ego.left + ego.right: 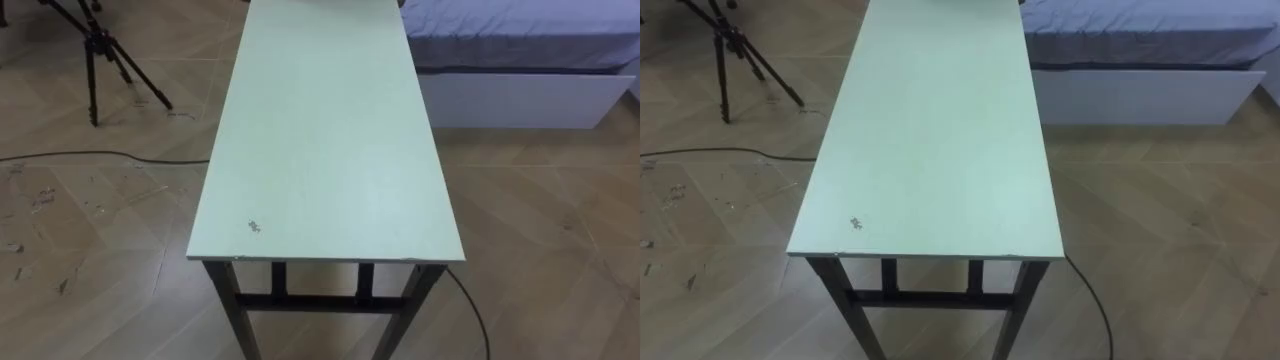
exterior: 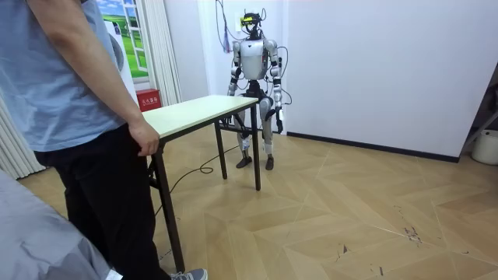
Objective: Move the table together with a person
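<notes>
Robot hands (image 2: 278, 117) low beside the body, clear of the desk (image 1: 330, 130); cannot tell whether open or closed. Desk's near short edge ungrasped, legs on the floor. At the far short edge, person's hand (image 2: 144, 138) curled over a corner. Judged early: robot-side grasp, lift and carry all left to do.
</notes>
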You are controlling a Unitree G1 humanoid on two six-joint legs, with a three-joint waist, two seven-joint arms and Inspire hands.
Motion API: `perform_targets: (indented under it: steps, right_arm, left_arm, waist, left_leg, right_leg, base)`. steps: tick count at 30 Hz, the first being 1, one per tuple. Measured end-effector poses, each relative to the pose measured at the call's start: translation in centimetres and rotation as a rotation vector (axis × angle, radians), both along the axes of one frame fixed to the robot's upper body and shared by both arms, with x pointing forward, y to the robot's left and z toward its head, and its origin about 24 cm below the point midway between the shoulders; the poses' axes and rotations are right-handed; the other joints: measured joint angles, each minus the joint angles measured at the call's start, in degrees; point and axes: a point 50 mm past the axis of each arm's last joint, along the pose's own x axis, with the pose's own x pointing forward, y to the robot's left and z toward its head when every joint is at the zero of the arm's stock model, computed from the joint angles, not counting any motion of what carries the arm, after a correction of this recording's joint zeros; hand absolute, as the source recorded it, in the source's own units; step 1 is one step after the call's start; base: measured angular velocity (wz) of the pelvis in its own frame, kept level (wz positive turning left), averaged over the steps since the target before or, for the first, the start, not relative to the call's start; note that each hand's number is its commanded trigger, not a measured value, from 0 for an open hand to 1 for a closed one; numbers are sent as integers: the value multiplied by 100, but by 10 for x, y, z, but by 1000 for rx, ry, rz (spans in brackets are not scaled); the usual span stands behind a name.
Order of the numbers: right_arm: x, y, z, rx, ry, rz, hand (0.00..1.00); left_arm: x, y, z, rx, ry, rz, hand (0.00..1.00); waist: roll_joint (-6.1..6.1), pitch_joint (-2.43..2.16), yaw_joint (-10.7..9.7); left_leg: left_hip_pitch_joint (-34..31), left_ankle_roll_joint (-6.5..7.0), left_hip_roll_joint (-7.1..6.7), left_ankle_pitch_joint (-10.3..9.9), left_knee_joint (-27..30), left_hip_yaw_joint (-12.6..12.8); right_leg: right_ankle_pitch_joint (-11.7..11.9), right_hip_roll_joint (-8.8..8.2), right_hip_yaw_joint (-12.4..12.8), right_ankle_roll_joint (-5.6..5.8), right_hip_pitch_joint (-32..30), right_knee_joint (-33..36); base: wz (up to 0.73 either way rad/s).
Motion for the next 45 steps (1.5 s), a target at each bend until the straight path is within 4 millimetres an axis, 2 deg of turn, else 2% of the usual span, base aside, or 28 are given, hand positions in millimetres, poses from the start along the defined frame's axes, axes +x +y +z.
perform_targets:
  steps: [10, 12, 22, 27, 31, 36, 38, 39, 41, 42, 44, 45]
  right_arm:
    - [-3, 1, -1, 20, 5, -15, 0]
    - [-3, 1, -1, 26, 0, -20, 0]
    - [-8, 5, -2, 116, 5, -103, 0]
    - [2, 9, 0, 193, -34, -119, 0]
    - [9, 10, 2, 260, -116, -182, 0]
    - [33, 13, 12, 349, -279, -215, 0]
    - [44, 22, 24, 399, -389, -177, 0]
    - [49, 27, 29, 423, -427, -155, 0]
    - [71, 48, 48, 539, -563, -103, 0]
    - [73, 53, 50, 569, -576, -100, 0]
    - [87, 67, 60, 658, -623, -87, 0]
    - [89, 70, 63, 676, -637, -85, 0]
  left_arm:
    - [-1, -1, 0, -31, -5, 25, 0]
    - [-1, -3, -1, -50, -9, 40, 0]
    - [-19, -11, -3, -262, -28, 298, 0]
    - [-20, -14, -3, -342, -58, 354, 0]
    - [-15, -17, -2, -408, -85, 363, 0]
    - [-12, -11, 0, -464, -108, 445, 0]
    - [-3, -14, 3, -496, -145, 425, 0]
    - [1, -16, 5, -512, -162, 412, 0]
    - [25, -29, 13, -603, -258, 388, 0]
    - [29, -33, 14, -628, -278, 387, 0]
    - [54, -57, 25, -765, -366, 384, 0]
    - [60, -63, 29, -808, -390, 380, 0]
  waist:
    - [-8, 12, -21]
    - [8, 0, -16]
    - [-36, -8, 2]
    - [-63, -26, -11]
    - [-69, -23, 24]
    - [-42, -6, -16]
    - [-17, -6, 26]
    - [-1, 10, 25]
    - [40, 43, -5]
    - [50, 41, -12]
    - [79, 20, -39]
    - [80, 23, -36]
  left_leg:
    - [-6, 0, 0, 0, -2, 2]
    - [-18, 0, 0, 0, -3, 1]
    - [-25, 0, 3, 0, 1, 10]
    - [-163, 0, 3, 0, 61, 18]
    - [-190, 0, 24, 0, 79, 29]
    - [-223, 0, 27, 0, 100, 70]
    - [-306, 0, 23, 0, 101, 101]
    - [-333, 0, 22, 0, 102, 112]
    - [-391, 0, 18, 0, 110, 139]
    - [-395, 0, 17, 0, 108, 148]
    - [-386, 0, 3, 0, 110, 187]
    - [-385, 0, 2, 0, 109, 205]
  right_leg:
    - [0, 0, 1, 0, 4, -14]
    - [0, -1, 6, 0, -13, -2]
    - [-1, -3, -8, 2, -16, -3]
    - [1, -21, -29, -1, -153, 25]
    - [12, -7, -35, -11, -161, 21]
    - [19, -11, -26, -19, -250, 41]
    - [20, -21, -28, -22, -370, 133]
    - [22, -24, -40, -25, -397, 139]
    - [29, -33, -22, -35, -502, 229]
    - [28, -33, -21, -35, -494, 229]
    - [27, -63, -30, -35, -528, 292]
    - [27, -66, -29, -35, -550, 321]
  base:
    - [0]
    - [0]
    - [0]
    - [1]
    - [1]
    - [-4]
    - [-5]
    - [-6]
    - [-10]
    - [-9]
    - [-5]
    - [-8]
